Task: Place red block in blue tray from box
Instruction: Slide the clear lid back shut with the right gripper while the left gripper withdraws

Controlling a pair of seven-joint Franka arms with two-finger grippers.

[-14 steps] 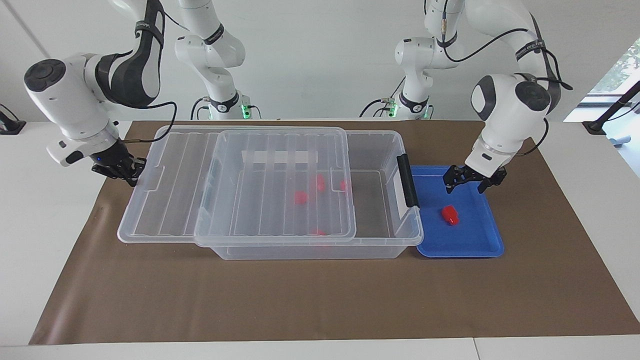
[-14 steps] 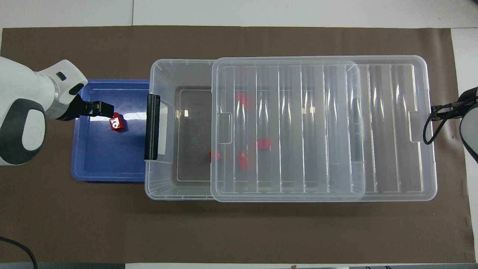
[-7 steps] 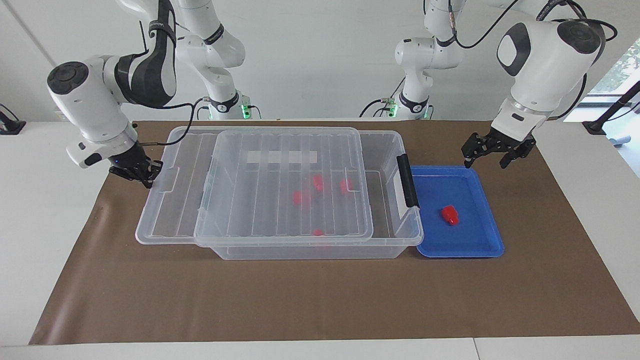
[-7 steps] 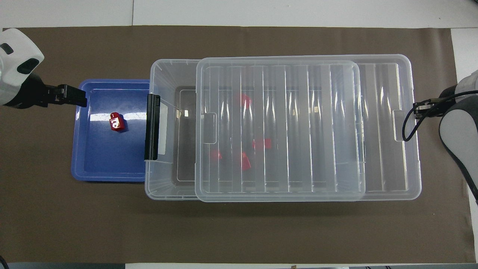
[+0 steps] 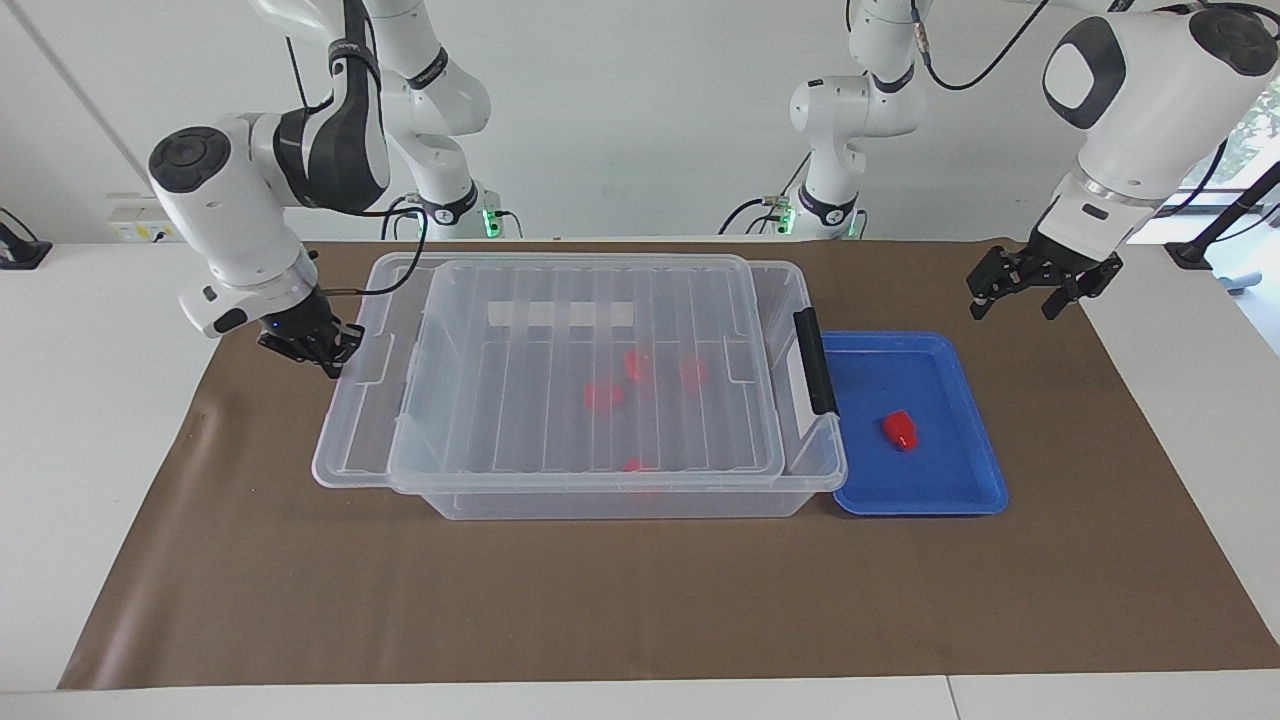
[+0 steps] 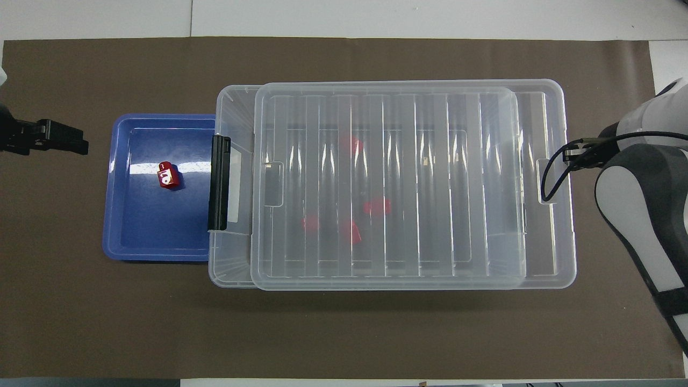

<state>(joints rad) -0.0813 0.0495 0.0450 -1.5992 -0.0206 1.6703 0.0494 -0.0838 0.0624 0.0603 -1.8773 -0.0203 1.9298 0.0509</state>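
One red block [image 5: 900, 430] [image 6: 167, 176] lies in the blue tray [image 5: 945, 380] [image 6: 140, 231]. Several more red blocks [image 5: 603, 395] [image 6: 376, 207] lie in the clear box [image 5: 600, 505] [image 6: 234, 107], seen through its ribbed lid [image 5: 560, 330] [image 6: 408, 161]. The lid lies on the box, shifted toward the right arm's end. My right gripper [image 5: 318, 348] [image 6: 575, 156] is shut on the lid's end rim. My left gripper [image 5: 1035, 295] [image 6: 75, 142] is open and empty, raised over the mat beside the tray.
The box's black clip handle [image 5: 815, 360] [image 6: 219, 183] stands at the end next to the tray. A brown mat [image 5: 640, 600] [image 6: 344, 333] covers the table under everything. A strip of the box by the handle is uncovered.
The right gripper moved toward the tray and the lid slid with it, covering more of the box. The left gripper rose out of the tray and went outward, leaving the red block there.
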